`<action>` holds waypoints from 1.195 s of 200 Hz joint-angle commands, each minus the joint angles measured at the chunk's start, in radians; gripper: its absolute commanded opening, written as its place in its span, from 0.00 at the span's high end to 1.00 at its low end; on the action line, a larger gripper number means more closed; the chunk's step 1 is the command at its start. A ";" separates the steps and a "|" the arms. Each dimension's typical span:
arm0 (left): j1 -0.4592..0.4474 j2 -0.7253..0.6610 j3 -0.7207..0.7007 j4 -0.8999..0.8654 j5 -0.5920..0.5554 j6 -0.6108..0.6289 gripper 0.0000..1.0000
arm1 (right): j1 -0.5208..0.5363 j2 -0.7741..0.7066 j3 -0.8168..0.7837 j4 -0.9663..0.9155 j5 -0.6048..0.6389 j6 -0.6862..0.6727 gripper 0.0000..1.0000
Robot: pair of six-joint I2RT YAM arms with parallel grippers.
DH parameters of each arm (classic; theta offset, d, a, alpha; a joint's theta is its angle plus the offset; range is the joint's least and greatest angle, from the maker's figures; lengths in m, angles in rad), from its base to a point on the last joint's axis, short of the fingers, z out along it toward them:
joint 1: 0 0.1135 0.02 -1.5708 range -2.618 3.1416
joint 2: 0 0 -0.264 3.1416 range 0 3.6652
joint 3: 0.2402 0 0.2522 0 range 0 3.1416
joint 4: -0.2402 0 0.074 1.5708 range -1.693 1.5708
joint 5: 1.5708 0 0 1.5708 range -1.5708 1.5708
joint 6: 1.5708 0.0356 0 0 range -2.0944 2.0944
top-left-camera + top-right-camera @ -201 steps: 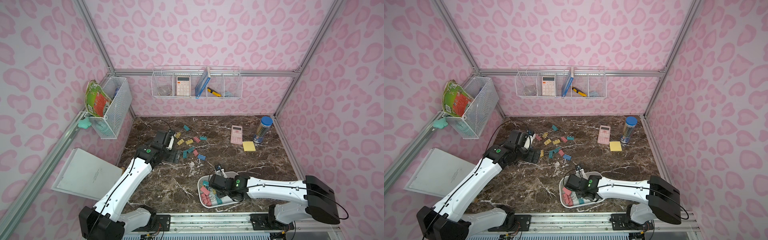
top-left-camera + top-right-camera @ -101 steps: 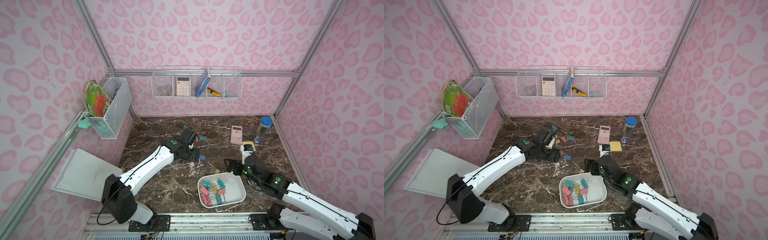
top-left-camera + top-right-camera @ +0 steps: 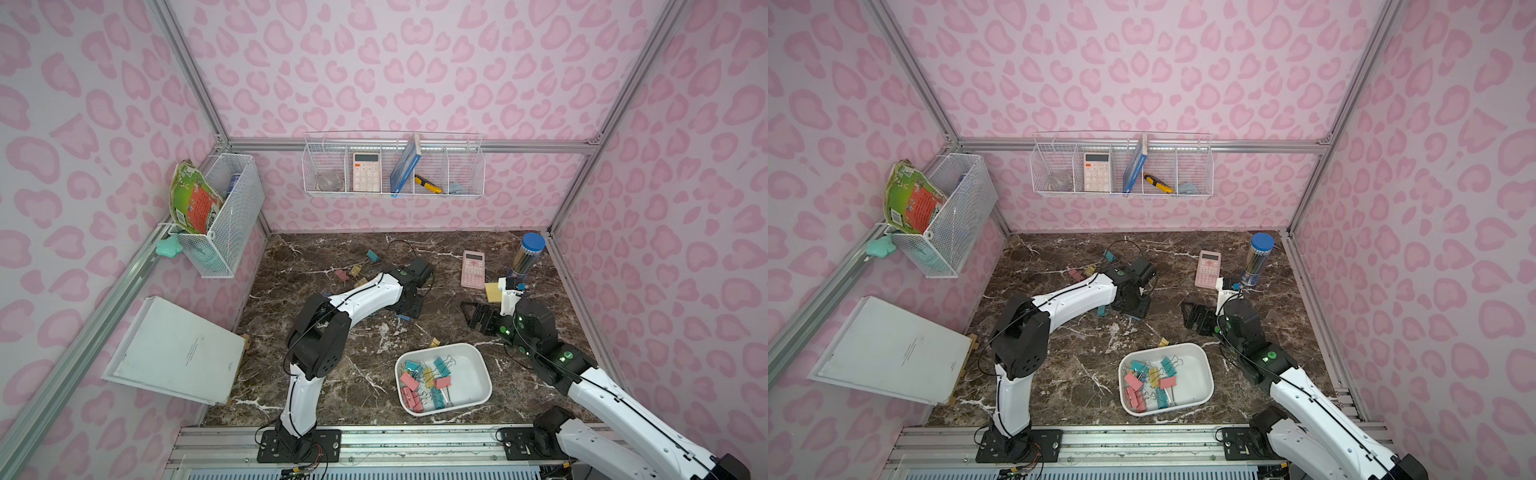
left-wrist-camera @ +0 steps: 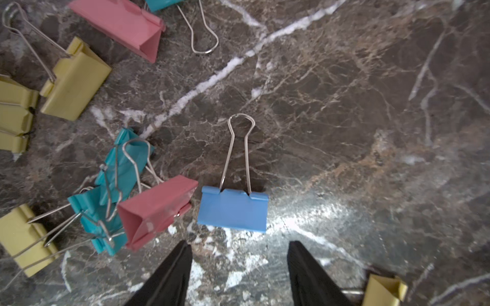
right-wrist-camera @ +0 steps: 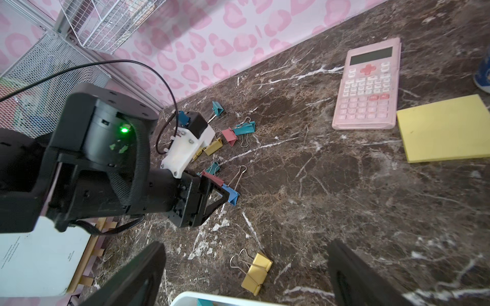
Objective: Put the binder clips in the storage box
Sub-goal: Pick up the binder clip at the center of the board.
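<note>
Since the blue binder clip (image 4: 233, 209) lies flat on the desk (image 4: 371, 119) just ahead of my left tool (image 4: 238, 245), in line with the gap between its two black fingers, the coming move turns on that alignment. The clip's folded body runs crosswise to my approach and its silver wire handles point straight away from me, so the fingers would meet the body at its two short ends. My left tool stands apart with nothing in it, the gap a little wider than the clip's body. A pink clip (image 4: 156, 212) sits just beside the blue one, its corner almost touching and its far side tangled with teal and yellow ones. I judge the finger on that side has little room to slip in without nudging it. My left arm is plainly the nearer. My right tool (image 5: 245, 245) hangs wide apart and empty, well away from the blue clip, over a lone yellow clip (image 5: 257, 273) that lies just beside the storage box (image 3: 465, 376). The storage box sits toward the desk's near edge, well apart from the blue clip, and holds a heap of binder clips (image 3: 428, 380) in pink, teal and yellow. The blue clip looks clean and matte, its two handles laid together.
</note>
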 commanded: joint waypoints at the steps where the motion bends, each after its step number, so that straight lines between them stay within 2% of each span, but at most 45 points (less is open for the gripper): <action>1: 0.013 0.028 0.006 -0.019 -0.047 -0.027 0.36 | 0.000 0.004 -0.002 0.056 -0.032 0.005 0.01; 22: 0.012 0.041 -0.015 0.007 -0.061 -0.026 0.31 | 0.001 0.015 -0.001 0.051 -0.042 0.003 0.01; 43: 0.014 0.065 -0.016 0.028 -0.021 -0.019 0.28 | 0.000 0.028 0.008 0.047 -0.050 0.008 0.01; 84: 0.012 0.069 -0.035 0.079 0.056 -0.022 0.26 | 0.000 0.044 0.014 0.065 -0.073 0.012 0.01; 160: 0.013 0.058 -0.073 0.096 0.067 -0.024 0.28 | 0.001 0.052 0.010 0.097 -0.097 0.032 0.01; 180: 0.012 0.070 -0.057 0.096 0.050 0.004 0.20 | 0.001 0.050 0.009 0.097 -0.102 0.036 0.01; 201: 0.016 0.085 -0.031 0.102 -0.011 0.091 0.11 | -0.001 0.044 0.012 0.087 -0.105 0.037 0.01; 220: 0.040 0.110 0.038 0.047 0.020 0.110 0.11 | 0.000 0.036 0.008 0.079 -0.097 0.038 0.01; 239: 0.045 0.108 0.052 0.048 0.062 0.054 0.20 | 0.000 0.034 -0.001 0.089 -0.095 0.044 0.01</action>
